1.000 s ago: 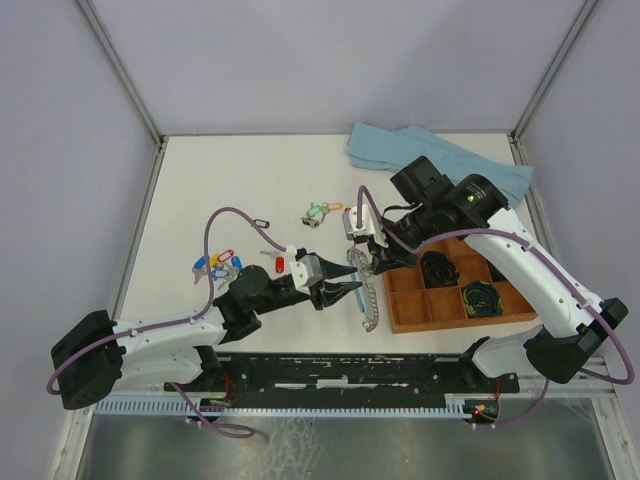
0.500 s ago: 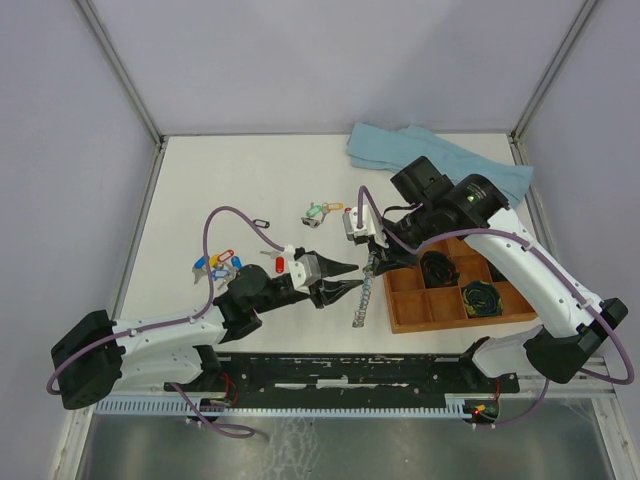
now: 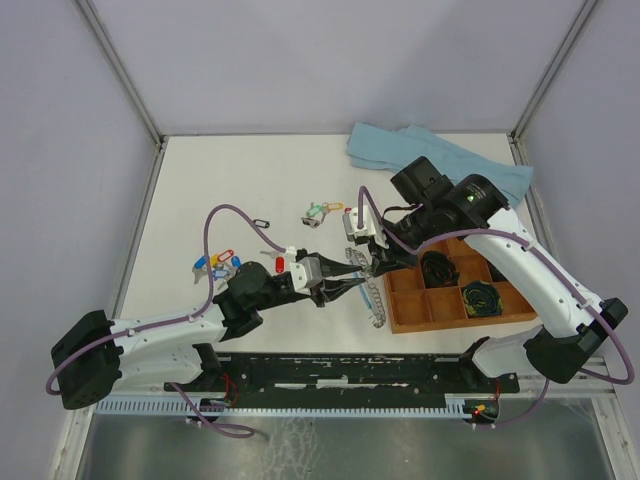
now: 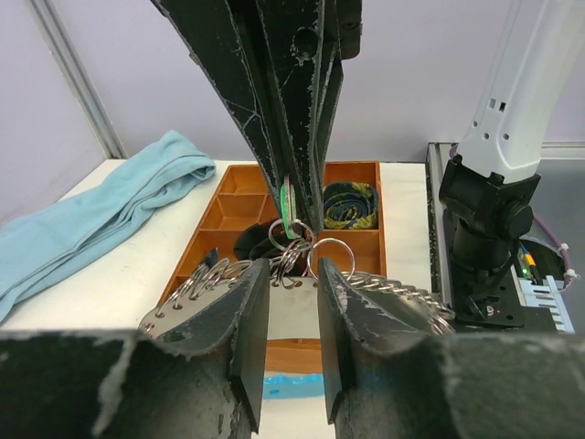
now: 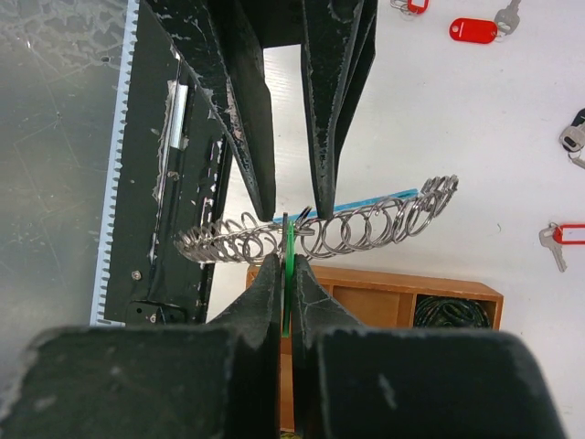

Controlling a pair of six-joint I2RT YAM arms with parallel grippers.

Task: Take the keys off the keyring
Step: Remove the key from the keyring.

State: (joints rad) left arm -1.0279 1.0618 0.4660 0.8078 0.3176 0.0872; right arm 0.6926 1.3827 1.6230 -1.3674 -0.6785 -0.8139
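Counting progress: several keys (image 3: pixel 215 263) lie freed on the desk (image 3: pixel 250 170). The keyring (image 5: pixel 356 229) is up beside the tray (image 3: pixel 450 320). My right gripper (image 5: pixel 286 265) pinches a green-tagged key (image 5: pixel 286 233) not yet off it, and my left gripper (image 4: pixel 292 283) has its jaws apart at the coil.

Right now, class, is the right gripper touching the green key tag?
Touching. The right wrist view shows the right gripper clamping the green key tag edge-on between its fingers, with no gap on either side.
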